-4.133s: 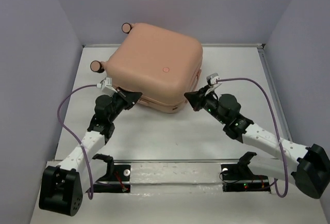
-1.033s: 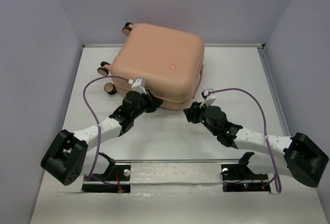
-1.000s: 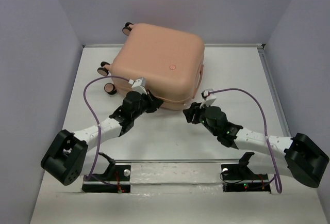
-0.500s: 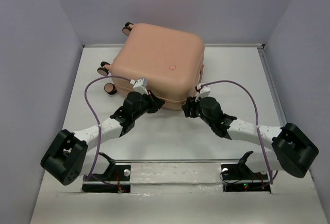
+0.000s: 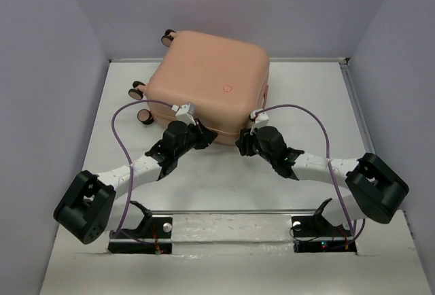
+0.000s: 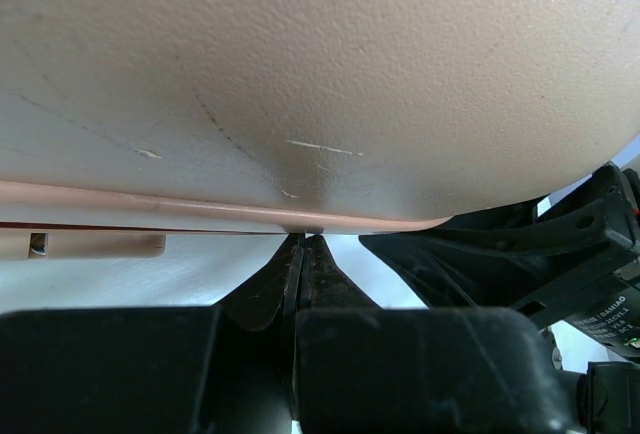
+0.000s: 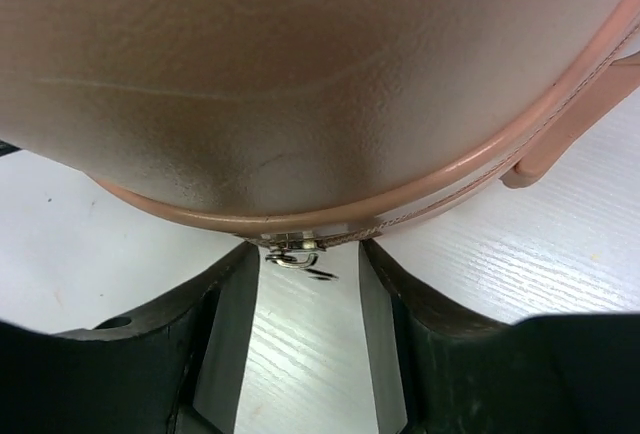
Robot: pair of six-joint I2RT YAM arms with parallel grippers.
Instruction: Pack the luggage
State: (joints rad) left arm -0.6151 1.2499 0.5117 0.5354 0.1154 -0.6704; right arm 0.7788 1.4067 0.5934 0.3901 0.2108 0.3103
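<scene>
The luggage (image 5: pixel 207 81) is a peach-pink hard-shell suitcase lying flat and closed at the back of the table, with its wheels (image 5: pixel 143 116) on the left. My left gripper (image 5: pixel 208 133) is shut, and its tips (image 6: pixel 303 239) touch the seam at the shell's near edge (image 6: pixel 320 74); nothing shows between them. My right gripper (image 5: pixel 242 143) is open at the near right corner. In the right wrist view the gripper (image 7: pixel 308 254) straddles a small metal zipper pull (image 7: pixel 292 254) hanging from the rim of the luggage (image 7: pixel 300 74).
A pink side handle (image 7: pixel 570 129) sticks out on the suitcase's right side. The right gripper's black body shows in the left wrist view (image 6: pixel 520 244). Grey walls close in the table on three sides. Two black mounts (image 5: pixel 146 217) (image 5: pixel 319 213) sit on the front rail.
The right arm has come down, bringing its open gripper to the suitcase's near right corner. The left arm and the suitcase have stayed still over the last second.
</scene>
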